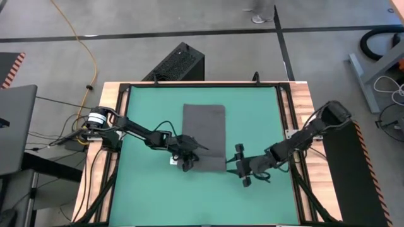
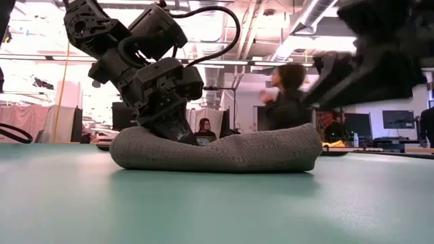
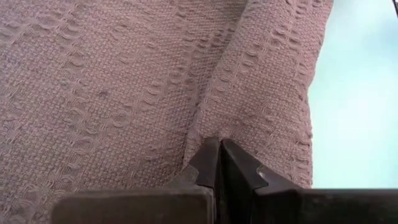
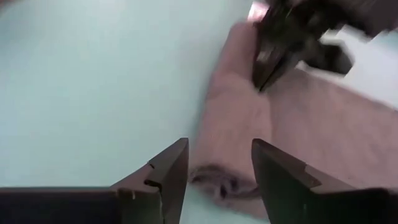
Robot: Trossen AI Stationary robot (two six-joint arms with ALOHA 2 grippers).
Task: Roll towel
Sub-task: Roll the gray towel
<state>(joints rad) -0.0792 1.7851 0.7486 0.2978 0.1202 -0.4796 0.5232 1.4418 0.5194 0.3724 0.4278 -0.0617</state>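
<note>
The dark grey towel (image 1: 203, 126) lies lengthwise on the green mat (image 1: 145, 107). Its near end is rolled into a thick roll (image 2: 224, 150) that rests on the mat. My left gripper (image 1: 187, 162) is shut and bears on the left part of this roll (image 3: 219, 152). My right gripper (image 1: 243, 171) hangs open above the mat, just off the roll's right end. That end (image 4: 224, 180) shows beyond its spread fingers, and they touch nothing. My left gripper presses its shut fingertips (image 3: 211, 163) into the crease (image 3: 205, 118) where the roll meets the flat cloth, near the towel's left edge. It comes slanting down from the table's left side (image 2: 173, 125). The roll stays on the mat under it.
The mat's wooden frame (image 1: 302, 126) borders it on both sides. A black box (image 1: 177, 63) stands beyond the far edge, and a laptop (image 1: 12, 126) sits off to the left. People (image 2: 288, 95) show in the room behind. Bare mat lies near and to both sides of the towel.
</note>
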